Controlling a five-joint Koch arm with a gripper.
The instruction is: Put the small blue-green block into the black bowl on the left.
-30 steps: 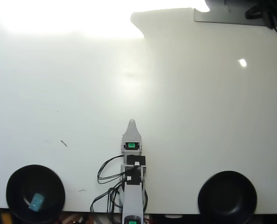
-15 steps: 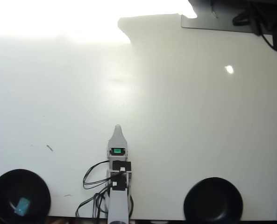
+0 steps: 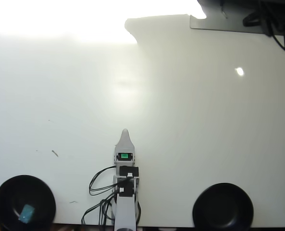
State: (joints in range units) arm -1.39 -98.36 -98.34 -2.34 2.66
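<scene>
The small blue-green block (image 3: 26, 212) lies inside the black bowl (image 3: 7, 192) at the bottom left of the overhead view. My gripper (image 3: 125, 132) points up the picture from the bottom centre, well to the right of that bowl and apart from it. Only one pale tip shows, so its jaws lie one behind the other and their state is hidden. Nothing shows in its grasp.
A second look-alike black bowl (image 3: 222, 208) sits at the bottom right. Black cables (image 3: 101, 185) loop beside the arm's base. A grey bracket and dark cables (image 3: 243, 19) occupy the top right corner. The white table has strong glare along its top.
The whole picture has shifted: first left and down, then slightly back right. Relative to the bowls the arm and the block have kept their places.
</scene>
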